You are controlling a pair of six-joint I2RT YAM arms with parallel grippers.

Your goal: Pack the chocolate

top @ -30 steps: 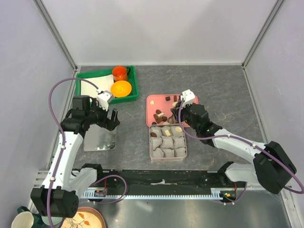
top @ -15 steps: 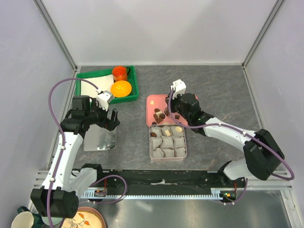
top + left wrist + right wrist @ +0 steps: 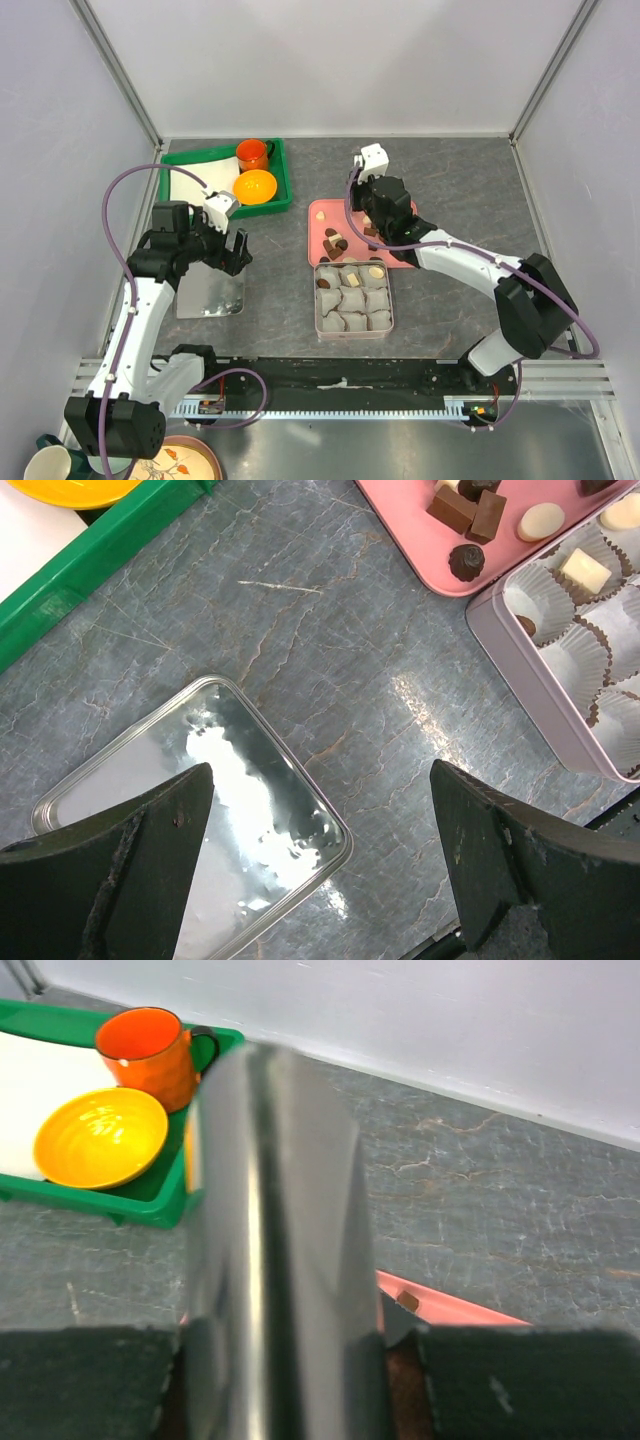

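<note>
Several small chocolates (image 3: 337,240), mostly dark brown with a few cream, lie on a pink tray (image 3: 312,213). A few more sit in paper cups of the square tin (image 3: 352,322) just in front of it. My right gripper (image 3: 374,212) is over the tray's back half, shut on a pair of shiny metal tongs (image 3: 275,1260) that fill the right wrist view between its pads (image 3: 300,1385). A brown patch shows beside the right pad. My left gripper (image 3: 226,246) hangs open and empty above the silver tin lid (image 3: 210,296). In the left wrist view (image 3: 320,865) it hangs over the lid's corner (image 3: 190,810).
A green tray (image 3: 283,190) at the back left holds an orange mug (image 3: 252,154), a yellow bowl (image 3: 255,186) and a white sheet. In the left wrist view the pink tray (image 3: 400,525), its chocolates (image 3: 465,510) and the tin (image 3: 540,670) lie at the upper right.
My right gripper has swung left and towards the back, from the tray's right side to over its back middle. The left arm has not moved.
</note>
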